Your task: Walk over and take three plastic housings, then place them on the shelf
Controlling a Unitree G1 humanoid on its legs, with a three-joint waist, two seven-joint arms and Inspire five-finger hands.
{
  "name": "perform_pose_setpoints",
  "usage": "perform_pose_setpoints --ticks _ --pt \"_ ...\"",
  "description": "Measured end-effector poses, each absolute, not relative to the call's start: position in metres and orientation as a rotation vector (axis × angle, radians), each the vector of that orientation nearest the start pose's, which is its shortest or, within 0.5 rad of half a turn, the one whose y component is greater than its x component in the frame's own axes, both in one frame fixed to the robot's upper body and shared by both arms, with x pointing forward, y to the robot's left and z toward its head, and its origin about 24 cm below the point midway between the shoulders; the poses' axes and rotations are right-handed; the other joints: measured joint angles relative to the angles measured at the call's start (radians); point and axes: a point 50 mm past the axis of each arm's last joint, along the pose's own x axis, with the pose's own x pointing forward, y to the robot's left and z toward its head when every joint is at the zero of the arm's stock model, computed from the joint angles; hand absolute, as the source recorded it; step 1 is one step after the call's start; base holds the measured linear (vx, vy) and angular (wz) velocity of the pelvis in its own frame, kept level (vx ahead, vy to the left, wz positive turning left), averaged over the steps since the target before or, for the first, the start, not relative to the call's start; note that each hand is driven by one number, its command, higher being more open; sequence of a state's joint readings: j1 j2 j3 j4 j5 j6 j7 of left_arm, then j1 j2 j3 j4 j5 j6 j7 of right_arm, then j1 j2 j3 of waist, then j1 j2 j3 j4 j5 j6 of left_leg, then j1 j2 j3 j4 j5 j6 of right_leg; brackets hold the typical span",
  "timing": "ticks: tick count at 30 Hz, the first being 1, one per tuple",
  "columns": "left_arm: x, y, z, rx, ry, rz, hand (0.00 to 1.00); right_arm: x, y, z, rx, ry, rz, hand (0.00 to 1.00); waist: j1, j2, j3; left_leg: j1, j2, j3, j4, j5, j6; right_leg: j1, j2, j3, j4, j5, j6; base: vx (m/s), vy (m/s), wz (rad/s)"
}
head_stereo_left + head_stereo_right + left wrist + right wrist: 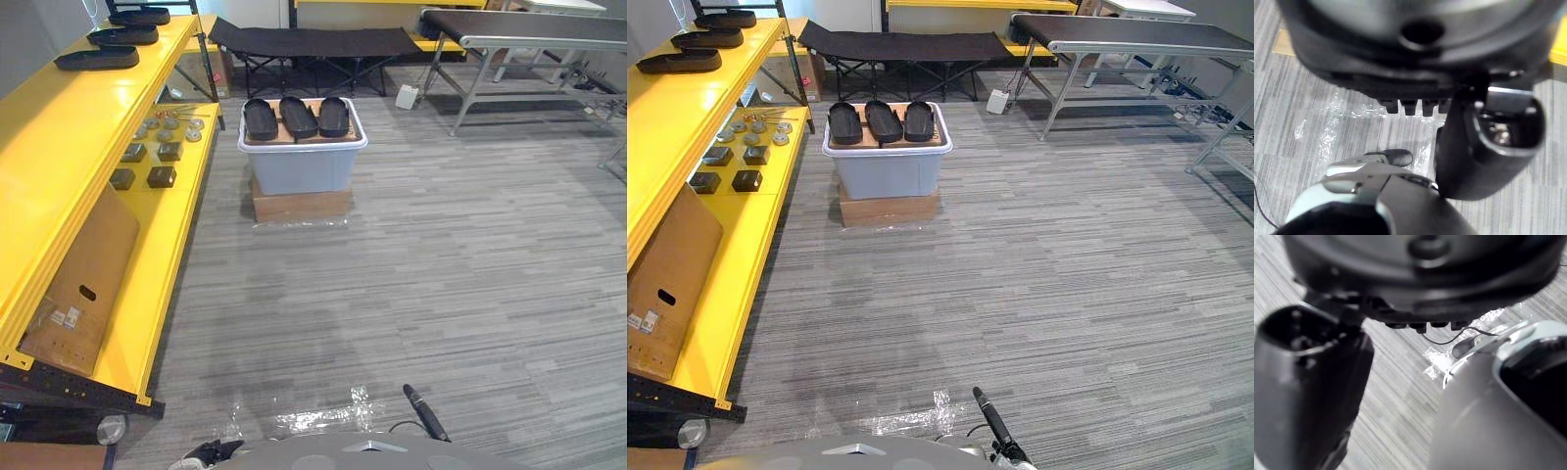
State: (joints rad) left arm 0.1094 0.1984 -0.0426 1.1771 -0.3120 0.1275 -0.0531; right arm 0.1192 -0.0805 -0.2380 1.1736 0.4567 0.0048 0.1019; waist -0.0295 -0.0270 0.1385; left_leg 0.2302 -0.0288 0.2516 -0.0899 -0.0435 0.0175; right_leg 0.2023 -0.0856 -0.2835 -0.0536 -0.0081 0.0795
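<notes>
ahead, three glossy black oval housings [299, 117] atop a pale plastic bin [302, 168]

The left robot hand [1484, 147] and the right robot hand [1303, 382] are both dark, near black. The floor [470, 274] below them is grey, finely streaked light and dark; between the hands lies a clear, glinting film [323, 419]. Out beyond the left robot hand the shelf [59, 147] is bright yellow. It carries black plastic housings [96, 59], small black blocks [162, 176], silvery discs [171, 125] and a brown cardboard sheet [83, 284]. Well ahead of both hands, the other housings [298, 117] are black too. They lie on brown card in a pale grey bin [302, 168] with a white rim, over a brown box [302, 206].
</notes>
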Motion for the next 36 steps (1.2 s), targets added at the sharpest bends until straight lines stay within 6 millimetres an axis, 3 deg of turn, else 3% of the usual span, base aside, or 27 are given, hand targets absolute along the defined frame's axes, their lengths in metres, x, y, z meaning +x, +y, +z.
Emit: perform_pose_setpoints --ticks 6,10,12,13,14,15,16,17,19,24,27,28,31,33,34,35,36 --pt "0.061 0.220 -0.167 -0.090 1.263 0.183 1.00 0.064 -0.204 -0.168 0.467 1.069 -0.447 1.00 0.002 0.000 0.000 -0.016 -0.006 -0.021 0.000 0.005 0.004 -0.008 -0.006 -0.022 -0.001 0.001 0.000 -0.02 -0.009 0.11" --pt "0.093 0.208 -0.158 -0.146 1.114 0.137 1.00 0.087 -0.204 -0.161 0.439 0.988 -0.404 1.00 0.002 0.009 0.002 -0.038 -0.023 -0.041 0.001 0.009 0.010 -0.034 -0.031 -0.043 0.038 -0.011 0.004 -0.02 0.033 0.17" --pt "0.106 0.199 -0.155 -0.179 1.068 0.122 1.00 0.097 -0.205 -0.158 0.436 0.948 -0.397 1.00 0.002 0.011 0.008 -0.050 -0.034 -0.051 0.001 0.011 0.017 -0.084 -0.062 -0.047 0.144 -0.047 0.034 0.00 0.101 0.20" --pt "0.112 0.188 -0.155 -0.187 1.059 0.091 1.00 0.101 -0.207 -0.157 0.434 0.932 -0.394 1.00 0.000 0.024 0.017 -0.043 -0.036 -0.057 0.005 0.010 0.035 -0.137 -0.087 -0.042 0.283 -0.069 0.059 0.01 0.093 0.16" --pt "0.115 0.181 -0.155 -0.194 1.053 0.074 1.00 0.103 -0.206 -0.156 0.435 0.926 -0.392 1.00 0.001 0.027 0.020 -0.037 -0.035 -0.057 0.005 0.011 0.038 -0.180 -0.104 -0.038 0.377 -0.073 0.061 0.02 0.155 0.13" --pt "0.120 0.175 -0.152 -0.192 1.030 0.044 1.00 0.109 -0.206 -0.152 0.432 0.874 -0.390 1.00 0.000 0.023 0.034 -0.015 -0.040 -0.057 0.006 0.009 0.053 -0.254 -0.144 -0.033 0.567 -0.070 0.059 0.02 0.131 0.04" --pt "0.128 0.178 -0.149 -0.179 1.001 0.024 1.00 0.114 -0.204 -0.150 0.448 0.840 -0.378 1.00 0.001 0.007 0.059 0.013 -0.048 -0.063 0.006 0.003 0.075 -0.305 -0.177 -0.028 0.700 -0.092 0.026 0.03 0.149 0.05" --pt "0.129 0.179 -0.148 -0.173 0.993 0.028 1.00 0.114 -0.202 -0.150 0.453 0.836 -0.372 1.00 0.002 -0.005 0.063 0.023 -0.048 -0.065 0.006 -0.001 0.075 -0.322 -0.181 -0.025 0.723 -0.105 0.011 0.05 0.111 0.09" --pt "0.131 0.186 -0.147 -0.153 0.987 0.067 1.00 0.110 -0.199 -0.151 0.464 0.830 -0.362 1.00 0.003 -0.030 0.072 0.016 -0.034 -0.075 0.042 -0.029 0.065 -0.340 -0.157 -0.008 0.657 -0.113 0.013 0.06 0.048 0.13" --pt "0.131 0.188 -0.147 -0.147 0.987 0.116 1.00 0.103 -0.199 -0.152 0.472 0.823 -0.375 1.00 -0.002 -0.010 0.087 -0.013 -0.003 -0.085 0.112 -0.088 0.048 -0.348 -0.066 0.042 0.272 -0.056 0.049 0.13 0.020 0.01" --pt "0.132 0.190 -0.146 -0.156 0.981 0.132 1.00 0.100 -0.199 -0.152 0.460 0.825 -0.375 1.00 0.003 -0.018 0.092 0.002 0.014 -0.092 0.167 -0.141 0.005 -0.330 -0.048 0.034 0.195 -0.006 0.026 0.23 -0.077 0.15" --pt "0.132 0.190 -0.146 -0.156 0.981 0.132 1.00 0.099 -0.198 -0.153 0.457 0.829 -0.375 1.00 0.006 -0.020 0.092 0.004 0.024 -0.097 0.199 -0.177 -0.008 -0.321 -0.044 0.038 0.210 0.003 0.003 0.29 -0.182 0.04" --pt "0.132 0.191 -0.146 -0.151 0.980 0.150 1.00 0.100 -0.198 -0.153 0.457 0.831 -0.374 1.00 0.014 -0.018 0.090 -0.004 0.068 -0.094 0.305 -0.288 -0.057 -0.322 -0.026 0.034 0.304 -0.042 -0.063 0.27 -0.192 -0.07" --pt "0.126 0.191 -0.148 -0.166 0.993 0.178 1.00 0.097 -0.202 -0.154 0.448 0.852 -0.381 1.00 0.017 -0.002 0.053 -0.020 0.131 -0.081 0.404 -0.344 -0.099 -0.307 0.017 0.014 0.318 -0.035 -0.076 0.38 -0.237 -0.13" --pt "0.125 0.192 -0.148 -0.189 0.990 0.201 1.00 0.095 -0.205 -0.155 0.432 0.874 -0.383 1.00 0.014 0.021 0.052 -0.101 0.183 -0.055 0.589 -0.341 -0.123 -0.295 0.046 0.002 0.317 -0.032 -0.101 0.55 -0.301 -0.12" --pt "0.129 0.188 -0.147 -0.218 0.961 0.215 1.00 0.094 -0.210 -0.155 0.402 0.884 -0.373 1.00 0.012 0.035 0.045 -0.191 0.256 -0.024 0.804 -0.291 -0.128 -0.259 0.075 -0.010 0.288 -0.038 -0.117 0.64 -0.329 0.00" --pt "0.132 0.186 -0.145 -0.250 0.926 0.237 1.00 0.096 -0.216 -0.153 0.366 0.884 -0.362 1.00 0.012 0.066 0.058 -0.282 0.327 -0.015 1.014 -0.252 -0.122 -0.195 0.110 -0.013 0.244 -0.042 -0.133 0.45 -0.241 0.04"
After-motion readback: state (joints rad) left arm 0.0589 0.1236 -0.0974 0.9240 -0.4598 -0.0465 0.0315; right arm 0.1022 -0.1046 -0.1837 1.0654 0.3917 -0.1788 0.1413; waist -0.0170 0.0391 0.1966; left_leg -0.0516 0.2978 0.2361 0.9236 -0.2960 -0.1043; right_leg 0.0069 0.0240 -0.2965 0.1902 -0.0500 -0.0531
